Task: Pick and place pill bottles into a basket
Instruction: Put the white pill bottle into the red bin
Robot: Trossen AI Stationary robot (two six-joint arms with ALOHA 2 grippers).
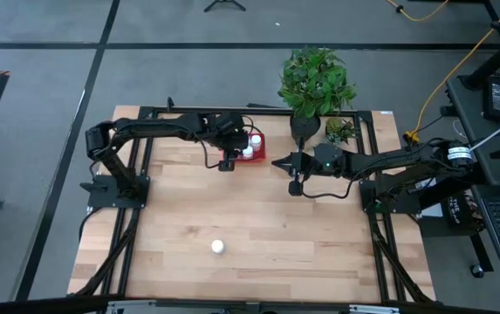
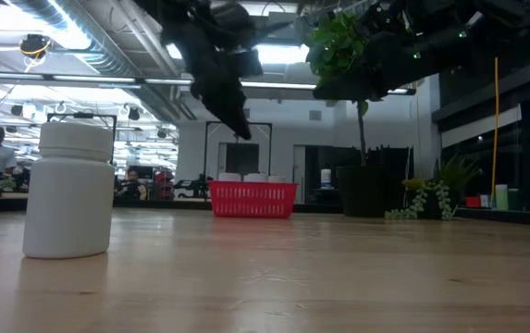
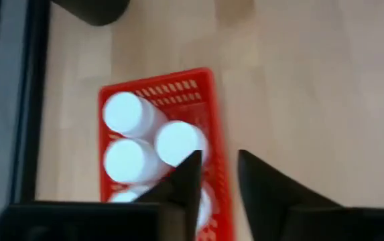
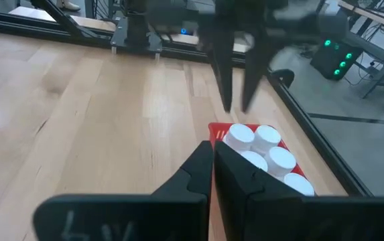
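You have five pill bottles (image 3: 178, 142) in the red basket (image 3: 204, 80), one bottle (image 1: 218, 247) on the table well apart from it, left gripper (image 3: 218, 175) above it part-open and empty.

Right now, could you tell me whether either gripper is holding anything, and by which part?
Nothing is held. The left gripper hangs empty above the basket with a gap between its fingers; the right gripper is shut on nothing.
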